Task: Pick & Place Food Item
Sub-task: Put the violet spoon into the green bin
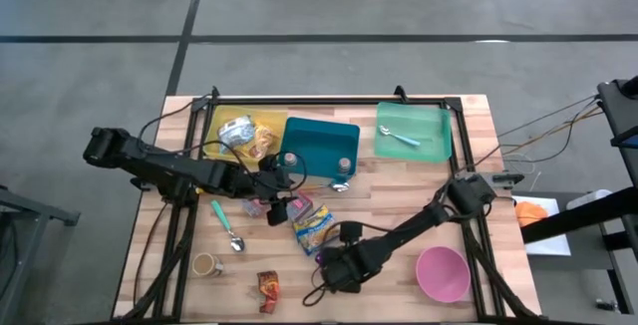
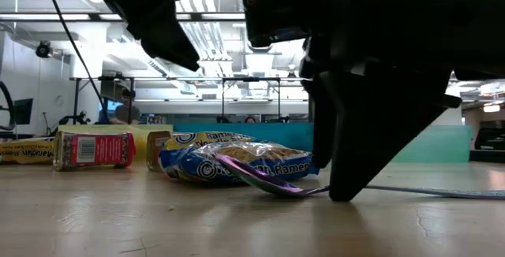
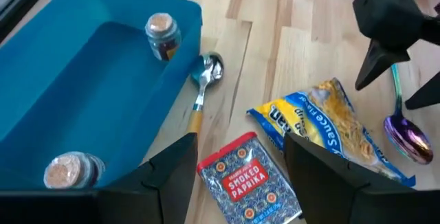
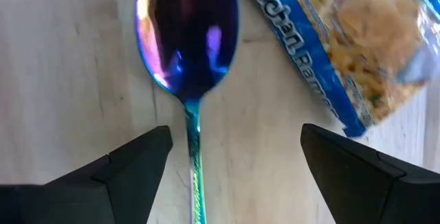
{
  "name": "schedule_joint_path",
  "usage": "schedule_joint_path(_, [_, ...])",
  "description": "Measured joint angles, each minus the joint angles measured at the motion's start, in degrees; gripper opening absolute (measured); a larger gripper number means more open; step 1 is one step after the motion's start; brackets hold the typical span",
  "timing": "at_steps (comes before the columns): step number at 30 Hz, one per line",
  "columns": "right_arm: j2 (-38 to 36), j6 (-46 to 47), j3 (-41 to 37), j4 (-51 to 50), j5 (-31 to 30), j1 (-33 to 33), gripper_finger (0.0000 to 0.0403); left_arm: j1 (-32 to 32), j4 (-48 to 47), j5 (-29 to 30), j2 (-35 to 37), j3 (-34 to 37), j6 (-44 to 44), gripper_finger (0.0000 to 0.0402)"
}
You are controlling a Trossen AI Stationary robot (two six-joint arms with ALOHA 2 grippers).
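Fingers (image 4: 141, 159) of right arm straddle iridescent spoon (image 4: 187, 38), pointing steeply downward.

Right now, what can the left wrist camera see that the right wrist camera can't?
Only the left wrist view shows the blue bin with two spice jars, a wood-handled spoon and the smoked paprika tin. Both wrist views show the right gripper's open fingers astride the spoon handle. Both show the iridescent spoon and ramen packet.
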State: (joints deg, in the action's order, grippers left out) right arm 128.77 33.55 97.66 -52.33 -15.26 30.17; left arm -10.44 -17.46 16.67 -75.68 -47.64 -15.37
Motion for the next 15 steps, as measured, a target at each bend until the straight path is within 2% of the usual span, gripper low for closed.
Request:
schedule_joint_path(6, [0.29,0.96,1.2,-1.14,2.09,0.01,0.0331,0.0,-0.75,-0.14,0.02,0.38,-0.45,0.0224])
schedule_joint_path(15, [-0.1,0.64,-0.4,-0.23,10.12,-0.02,0.0331,-0.19,-4.78,-0.17,0.54,0.51,-1.23,0.0224])
